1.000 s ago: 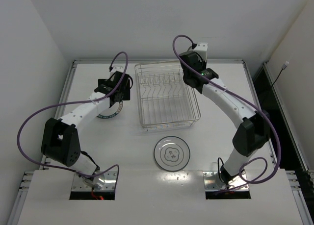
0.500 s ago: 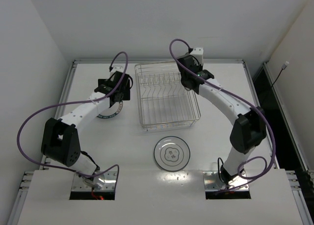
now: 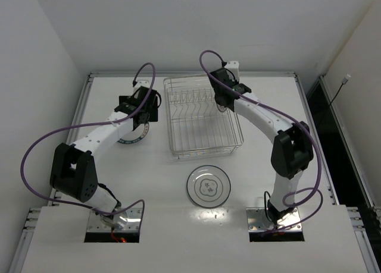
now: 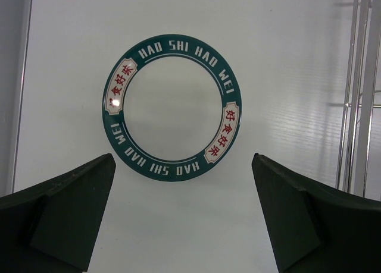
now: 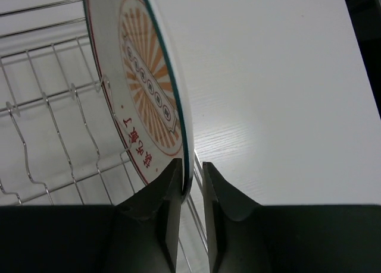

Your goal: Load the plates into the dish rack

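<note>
Your right arm (image 3: 262, 115) has swung left over the dish rack (image 3: 205, 151). Your left gripper (image 4: 182, 184) gapes wide and empty above the green-rimmed plate (image 4: 172, 106) on the table (image 3: 149, 172). The sunburst plate (image 5: 146, 94) is upright at the rack's tines, with its rim between your right gripper (image 5: 191, 163)'s near-closed fingers. You cannot tell whether they pinch it.

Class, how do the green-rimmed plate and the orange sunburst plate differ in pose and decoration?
Pose: the green-rimmed plate lies flat on the table; the sunburst plate stands on edge at the dish rack, its rim between the fingers of the right gripper.
Look: the green-rimmed plate has a bare white centre inside a wide lettered band; the sunburst plate has orange rays across its centre and a thin dark edge.
Both are round, white and lettered.
</note>
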You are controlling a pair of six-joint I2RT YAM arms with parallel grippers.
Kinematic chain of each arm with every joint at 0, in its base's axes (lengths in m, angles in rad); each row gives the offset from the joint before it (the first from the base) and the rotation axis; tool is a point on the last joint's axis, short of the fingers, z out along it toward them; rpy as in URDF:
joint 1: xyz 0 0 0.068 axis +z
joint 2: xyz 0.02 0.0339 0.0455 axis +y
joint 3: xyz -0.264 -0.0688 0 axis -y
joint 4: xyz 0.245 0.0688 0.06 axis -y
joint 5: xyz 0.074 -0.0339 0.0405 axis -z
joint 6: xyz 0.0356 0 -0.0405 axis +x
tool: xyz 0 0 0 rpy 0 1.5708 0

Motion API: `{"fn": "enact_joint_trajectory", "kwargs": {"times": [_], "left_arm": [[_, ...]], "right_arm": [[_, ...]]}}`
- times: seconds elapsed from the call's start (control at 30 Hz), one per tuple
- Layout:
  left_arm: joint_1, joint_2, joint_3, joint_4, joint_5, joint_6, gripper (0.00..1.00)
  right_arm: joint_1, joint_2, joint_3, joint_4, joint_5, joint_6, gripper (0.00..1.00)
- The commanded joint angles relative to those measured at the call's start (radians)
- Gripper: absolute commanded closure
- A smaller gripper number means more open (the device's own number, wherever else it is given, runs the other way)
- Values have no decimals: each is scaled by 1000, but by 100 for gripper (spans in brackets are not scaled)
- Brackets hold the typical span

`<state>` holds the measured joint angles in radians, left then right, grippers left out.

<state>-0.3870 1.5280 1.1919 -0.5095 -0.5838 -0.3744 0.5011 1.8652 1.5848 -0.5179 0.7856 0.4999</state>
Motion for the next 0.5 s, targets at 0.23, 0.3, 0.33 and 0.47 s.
{"fn": "enact_joint_trajectory", "kwargs": {"times": [0.23,0.3,0.33,0.47], "left_arm": [[-4,-2,34,9,-4,-8,1],[-4,-2,34,9,-4,-8,1],[-4,7,34,9,-4,-8,1],[-4,8,34,9,-4,-8,1]], "right_arm": [[-10,-150,-23,-31,-105,-9,63],[-10,-228,-58,-54,-105,-9,61],[-1,-266,-112,-54,-139,-21,59],[-1,-513,-334,-54,-382,-9,48]]}}
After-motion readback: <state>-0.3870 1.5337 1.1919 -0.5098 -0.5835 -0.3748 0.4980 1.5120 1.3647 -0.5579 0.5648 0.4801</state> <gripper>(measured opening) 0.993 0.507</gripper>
